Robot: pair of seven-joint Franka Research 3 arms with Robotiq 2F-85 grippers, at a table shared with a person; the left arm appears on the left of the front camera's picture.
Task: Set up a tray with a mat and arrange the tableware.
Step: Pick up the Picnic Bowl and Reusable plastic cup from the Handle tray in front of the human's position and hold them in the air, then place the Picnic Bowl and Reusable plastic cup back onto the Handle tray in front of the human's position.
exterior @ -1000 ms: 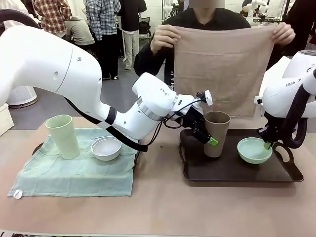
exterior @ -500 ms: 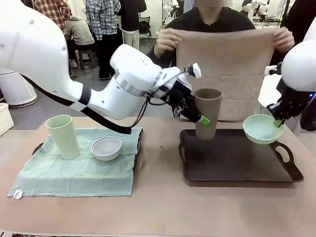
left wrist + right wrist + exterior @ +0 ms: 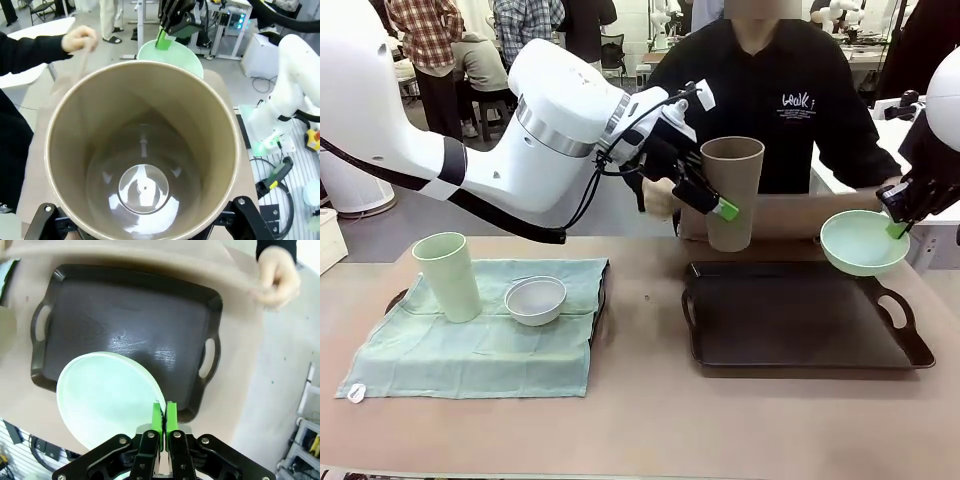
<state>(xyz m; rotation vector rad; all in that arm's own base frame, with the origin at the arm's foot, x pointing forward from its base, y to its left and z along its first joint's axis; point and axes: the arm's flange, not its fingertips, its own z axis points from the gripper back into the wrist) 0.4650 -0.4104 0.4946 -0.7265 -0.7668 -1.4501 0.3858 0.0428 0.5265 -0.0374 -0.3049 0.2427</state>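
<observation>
Both cups now hang higher: left tool (image 3: 718, 205) clamps the tall tan-brown tumbler (image 3: 731, 190), right tool (image 3: 899, 226) pinches the mint-green round bowl (image 3: 861, 243); keep both level above the dark tray (image 3: 800, 325).

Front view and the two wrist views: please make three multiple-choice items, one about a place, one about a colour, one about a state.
1. Where is the white bowl?
A. on the green cloth
B. on the dark tray
C. in a claw

2. What colour is the tumbler in the left claw?
A. pale green
B. tan-brown
C. white

3. How is the mint bowl?
A. resting on the tray
B. lifted, its rim pinched by the right claw
C. upside down

Key: 1 A, it sits on the cloth; 2 B, seen in the left wrist view; 3 B, held above the tray.
</observation>
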